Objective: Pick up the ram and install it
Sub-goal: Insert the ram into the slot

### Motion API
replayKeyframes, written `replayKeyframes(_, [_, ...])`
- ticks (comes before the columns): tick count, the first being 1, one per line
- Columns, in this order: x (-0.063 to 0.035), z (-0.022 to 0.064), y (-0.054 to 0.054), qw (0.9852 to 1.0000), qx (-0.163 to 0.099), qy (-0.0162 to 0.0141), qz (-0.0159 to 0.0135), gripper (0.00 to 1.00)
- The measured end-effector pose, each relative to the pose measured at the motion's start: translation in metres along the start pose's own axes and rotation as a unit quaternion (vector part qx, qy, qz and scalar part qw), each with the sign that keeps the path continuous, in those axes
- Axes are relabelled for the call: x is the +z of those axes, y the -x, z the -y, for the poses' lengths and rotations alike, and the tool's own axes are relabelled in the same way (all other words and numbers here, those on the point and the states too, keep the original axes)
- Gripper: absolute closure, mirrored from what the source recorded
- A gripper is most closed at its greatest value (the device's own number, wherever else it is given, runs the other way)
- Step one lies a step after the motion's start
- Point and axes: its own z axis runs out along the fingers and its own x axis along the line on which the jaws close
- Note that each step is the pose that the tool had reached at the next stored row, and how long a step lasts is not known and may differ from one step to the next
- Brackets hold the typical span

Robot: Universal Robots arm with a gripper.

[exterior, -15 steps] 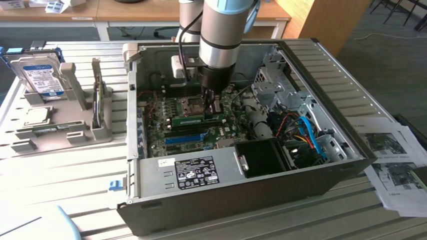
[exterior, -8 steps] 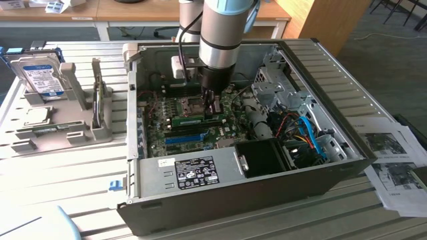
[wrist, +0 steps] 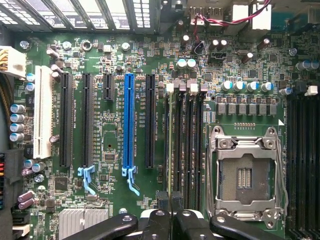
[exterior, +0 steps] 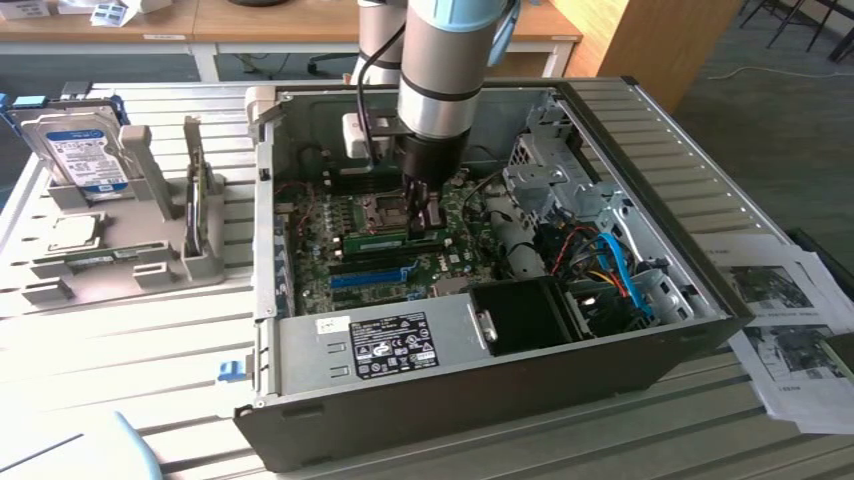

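A big grey slatted bench (exterior: 134,340) holds an open dark metal computer box (exterior: 534,400). At 9 o'clock from the box stands a grey plastic rack (exterior: 214,268) with a blue-labelled hard drive (exterior: 83,150). The silver and blue robot arm (exterior: 447,50) reaches down into the box from 12 o'clock. Flat inside the box lies the wide green main board (exterior: 320,215).

The ram, a long thin green stick with dark chips (exterior: 378,241), stands on its edge near the middle of the board. It is at 6 o'clock from the square silver chip holder (exterior: 384,208) and at 12 o'clock from the long blue slot (exterior: 367,277). The black fingers (exterior: 427,222) are pinched shut on the stick's 3 o'clock end. I cannot tell if the stick is already down in its black slot.

Things could go wrong here. The fingers hold only one end, so a push could tip the stick and jam it. If the stick is not lined up with the slot, pressing hard could bend it or hurt the board. It could also slip out of the fingers.
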Motion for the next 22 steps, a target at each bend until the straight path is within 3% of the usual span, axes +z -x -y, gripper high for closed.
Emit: replayKeyframes(22, [-0.0014, 0.0001, 0.0001, 1.0, 0.0, -0.0001, 0.0002, 0.89])
